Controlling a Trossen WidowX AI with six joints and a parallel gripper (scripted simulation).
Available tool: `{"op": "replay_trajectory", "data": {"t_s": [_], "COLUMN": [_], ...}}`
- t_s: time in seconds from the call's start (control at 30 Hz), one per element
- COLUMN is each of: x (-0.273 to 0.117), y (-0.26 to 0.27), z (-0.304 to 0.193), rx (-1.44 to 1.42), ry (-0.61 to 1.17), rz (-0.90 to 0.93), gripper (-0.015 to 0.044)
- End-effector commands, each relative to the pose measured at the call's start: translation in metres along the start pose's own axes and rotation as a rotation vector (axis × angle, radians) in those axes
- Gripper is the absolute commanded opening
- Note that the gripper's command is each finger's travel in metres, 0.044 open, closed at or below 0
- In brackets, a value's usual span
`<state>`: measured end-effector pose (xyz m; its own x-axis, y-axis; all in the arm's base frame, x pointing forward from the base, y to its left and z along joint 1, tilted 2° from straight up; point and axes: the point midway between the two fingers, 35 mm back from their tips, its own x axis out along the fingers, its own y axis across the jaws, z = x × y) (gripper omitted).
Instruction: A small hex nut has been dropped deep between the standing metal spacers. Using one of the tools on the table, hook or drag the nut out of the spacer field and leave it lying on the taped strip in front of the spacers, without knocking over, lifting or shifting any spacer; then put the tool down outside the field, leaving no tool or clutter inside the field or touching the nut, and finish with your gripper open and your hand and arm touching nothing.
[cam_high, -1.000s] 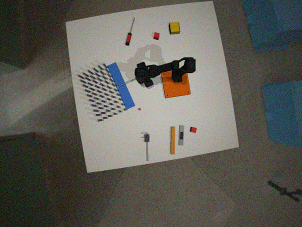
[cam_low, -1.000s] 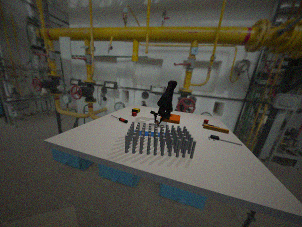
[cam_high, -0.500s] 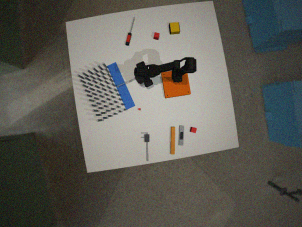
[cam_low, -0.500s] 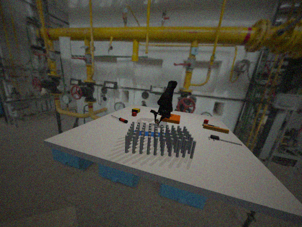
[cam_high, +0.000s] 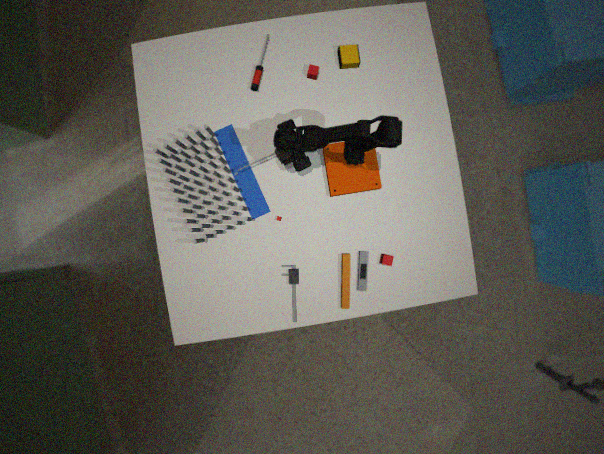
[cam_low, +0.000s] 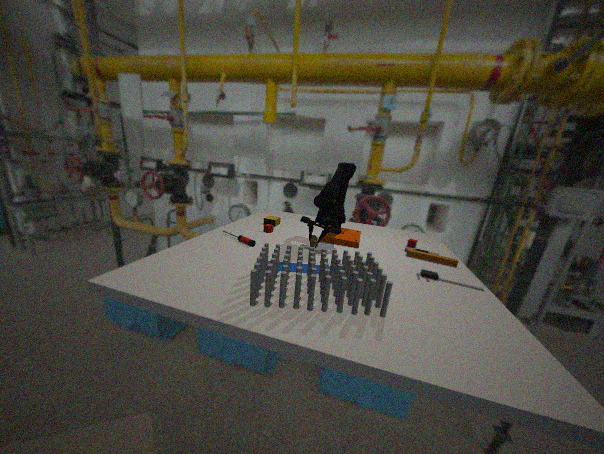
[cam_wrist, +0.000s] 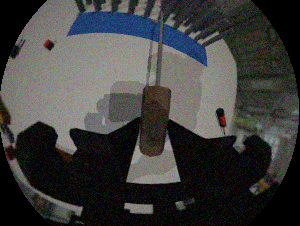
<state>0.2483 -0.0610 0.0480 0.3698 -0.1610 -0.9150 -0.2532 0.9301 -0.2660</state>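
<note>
My gripper (cam_high: 284, 150) (cam_wrist: 154, 121) is shut on the wooden handle (cam_wrist: 156, 100) of a tool with a long thin metal rod (cam_high: 257, 162) (cam_wrist: 160, 55). The rod points toward the spacers (cam_high: 200, 241) (cam_low: 297, 290) and passes over the blue taped strip (cam_high: 259, 202) (cam_wrist: 107, 24). In the top view its visible end is by the front row of spacers; its exact tip and height cannot be told. The spacers in view stand upright. The hex nut cannot be made out in any view.
A red-black screwdriver (cam_high: 257, 77) (cam_low: 246, 240), a red cube (cam_high: 313, 72) and a yellow block (cam_high: 350, 56) lie to one side. A grey forked tool (cam_high: 294, 276), an orange bar (cam_high: 345, 280) and a grey tool (cam_high: 363, 282) lie opposite. An orange plate (cam_high: 352, 180) is under the arm.
</note>
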Motion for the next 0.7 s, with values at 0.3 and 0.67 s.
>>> {"op": "replay_trajectory", "data": {"t_s": [0.3,0.67], "x": [-0.024,-0.066], "y": [-0.007,-0.023], "z": [-0.007,0.013], "rx": [-0.002,-0.003], "ry": [-0.01,-0.011], "rz": [-0.001,-0.001], "gripper": [0.0,0.0]}}
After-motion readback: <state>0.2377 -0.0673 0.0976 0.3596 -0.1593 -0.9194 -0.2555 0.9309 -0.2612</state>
